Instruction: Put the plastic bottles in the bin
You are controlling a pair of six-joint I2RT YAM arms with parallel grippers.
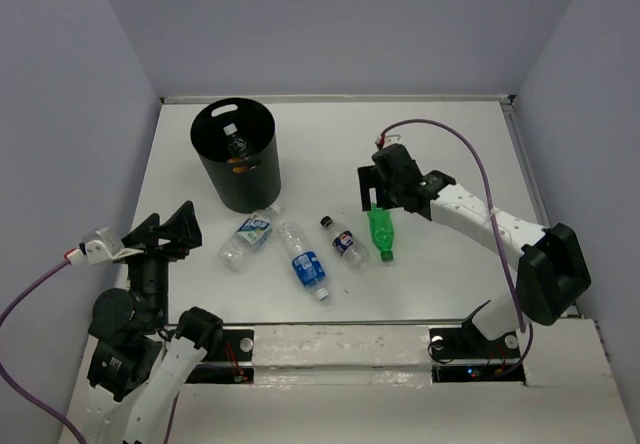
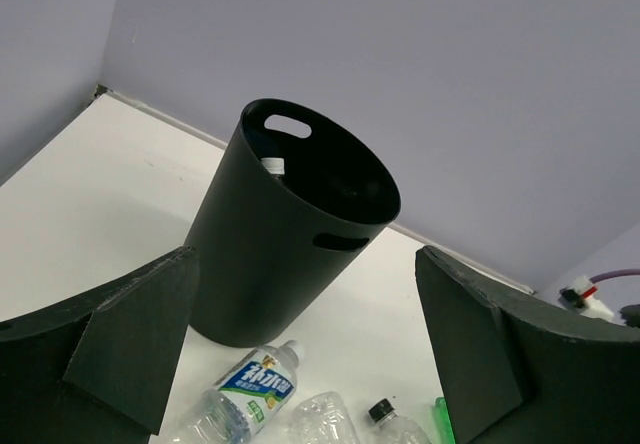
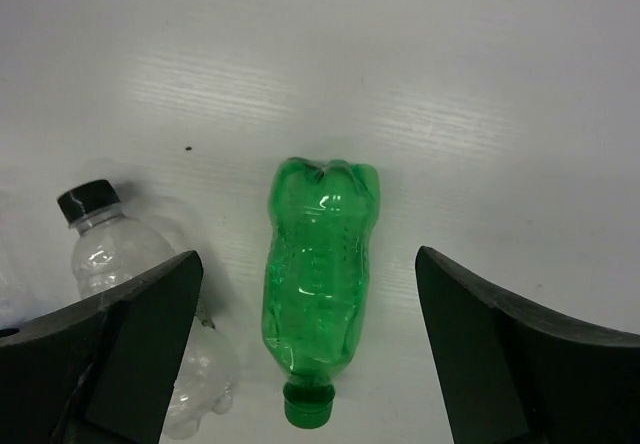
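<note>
The black bin (image 1: 236, 154) stands at the back left with bottles inside it (image 1: 236, 145). Several plastic bottles lie in a row on the table: a clear one with a blue-green label (image 1: 248, 237), a clear one with a blue label (image 1: 304, 260), a black-capped one (image 1: 345, 241) and a green one (image 1: 381, 232). My right gripper (image 1: 380, 196) hangs open over the green bottle (image 3: 318, 274), which lies below the fingers and touches neither. My left gripper (image 1: 172, 226) is open and empty at the near left, facing the bin (image 2: 260, 234).
A white cap (image 2: 273, 166) shows inside the bin's rim. The black-capped bottle (image 3: 120, 254) lies just left of the green one. High walls edge the table at the back and sides. A purple cable (image 1: 470, 149) loops above the right arm.
</note>
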